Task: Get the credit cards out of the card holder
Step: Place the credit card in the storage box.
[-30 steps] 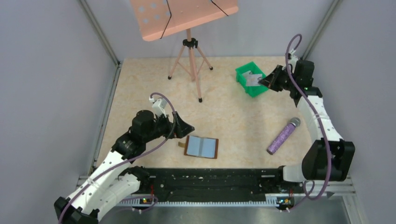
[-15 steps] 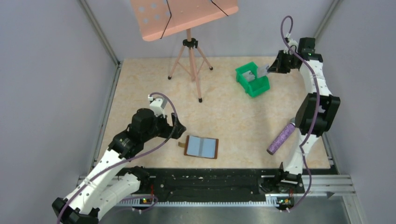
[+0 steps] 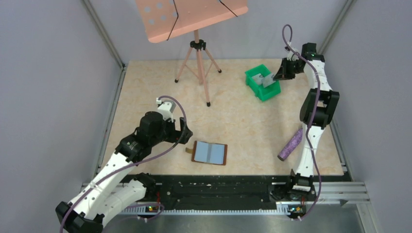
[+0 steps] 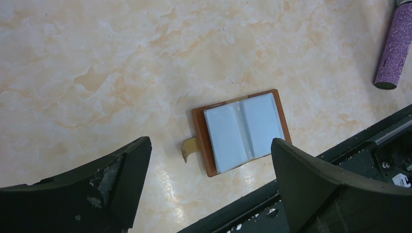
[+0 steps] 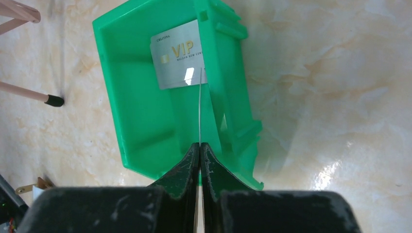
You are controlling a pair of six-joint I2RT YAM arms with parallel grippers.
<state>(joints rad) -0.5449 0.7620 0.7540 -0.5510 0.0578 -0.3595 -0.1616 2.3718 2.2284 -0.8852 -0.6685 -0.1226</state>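
Right hand (image 5: 199, 145) pinches card (image 5: 200, 109) edge-on over green bin (image 5: 131, 111).

The top camera looks steeply down from above and behind the arm bases (image 3: 138, 187), taking in the whole beige marbled tabletop (image 3: 145, 87). The left wrist camera faces down from some height onto the open brown leather card holder (image 4: 240, 131) and glittery purple cylinder (image 4: 392, 48); the right wrist camera sits close over the green plastic bin (image 5: 131, 111). The top view shows all three.
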